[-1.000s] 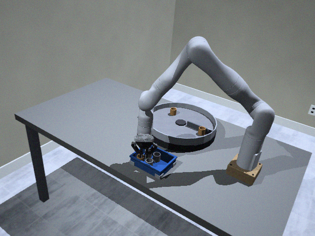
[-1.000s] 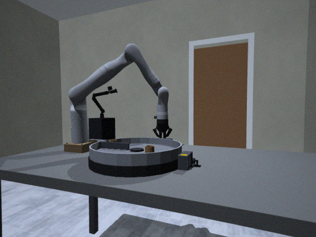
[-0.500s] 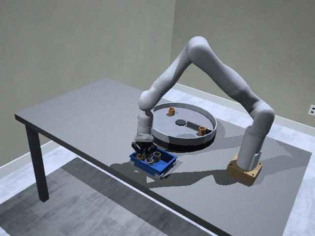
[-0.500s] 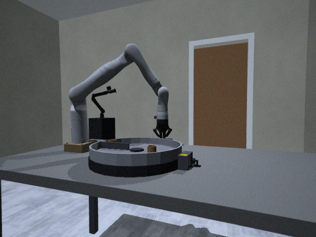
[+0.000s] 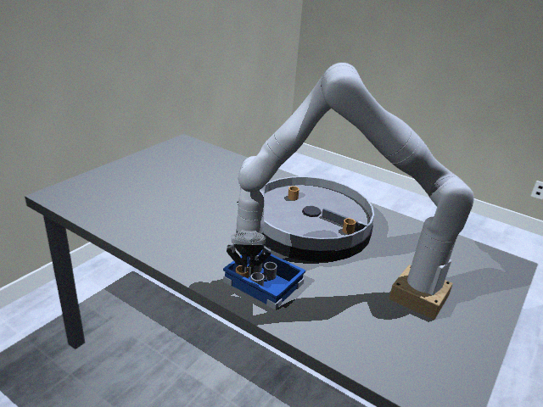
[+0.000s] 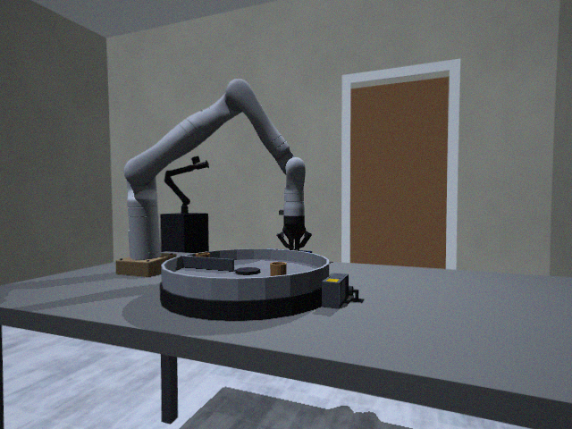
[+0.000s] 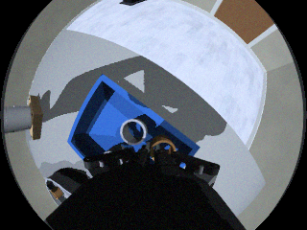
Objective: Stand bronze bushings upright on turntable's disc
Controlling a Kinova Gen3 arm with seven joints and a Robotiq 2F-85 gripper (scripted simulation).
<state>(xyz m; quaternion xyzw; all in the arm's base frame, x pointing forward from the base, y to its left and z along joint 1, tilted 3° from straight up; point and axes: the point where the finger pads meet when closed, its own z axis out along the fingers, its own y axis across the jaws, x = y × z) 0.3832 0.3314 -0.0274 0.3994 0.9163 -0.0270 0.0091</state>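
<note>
the bronze bushing [image 5: 238,273] [image 7: 163,139] is short, hollow — upright, long axis vertical — its wall clenched by the claw [image 5: 247,268] [image 6: 294,248] [image 7: 153,148].
</note>
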